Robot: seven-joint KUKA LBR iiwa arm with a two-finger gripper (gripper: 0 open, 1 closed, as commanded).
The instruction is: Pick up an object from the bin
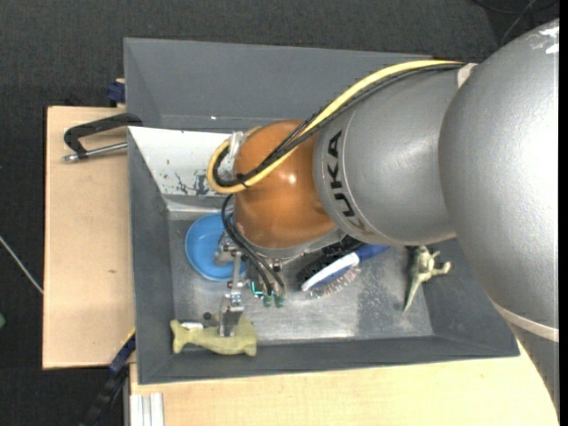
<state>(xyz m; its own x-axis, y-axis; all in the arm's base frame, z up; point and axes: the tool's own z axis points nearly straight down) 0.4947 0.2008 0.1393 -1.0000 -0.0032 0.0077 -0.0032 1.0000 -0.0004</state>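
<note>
Hovering over a yellowish toy at the bin's seven o'clock, the gripper could not be read as open or clenched. Centring on the toy's narrow middle seemed wisest.

The jaws sit right over a pale yellow toy by the bin's lower-left wall.

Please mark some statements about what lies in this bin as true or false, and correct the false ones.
1. The claw is down at the pale yellow, flat-lying toy figure by the front wall of the grey metal bin. True.
2. The round blue dish lies to the right of the blue-and-white brush. False: it lies to the left of the brush.
3. The brush lies partly under the arm. True.
4. The thin, pale figurine with spread limbs touches the blue dish. False: it lies apart, at the bin's right side.
</note>
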